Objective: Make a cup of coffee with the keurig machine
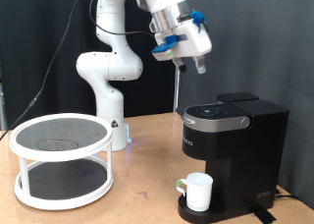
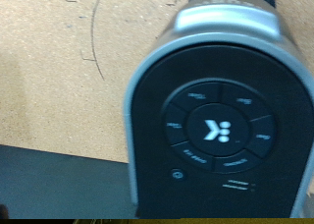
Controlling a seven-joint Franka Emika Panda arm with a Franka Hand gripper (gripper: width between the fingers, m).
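The keurig machine (image 1: 234,145) stands on the table at the exterior view's right with its lid down. The cup (image 1: 199,191) sits upright on the machine's drip tray under the spout. My gripper (image 1: 180,49) hangs in the air well above the machine's front, touching nothing, with nothing seen between its fingers. The wrist view looks straight down on the keurig machine's silver-rimmed top panel (image 2: 218,126) and its ring of buttons. No fingers and only part of the cup show in the wrist view.
A white two-tier round rack with mesh shelves (image 1: 61,157) stands at the exterior view's left. The arm's white base (image 1: 108,82) rises behind it. The wooden table top (image 2: 59,67) lies around the machine. A dark curtain hangs at the back.
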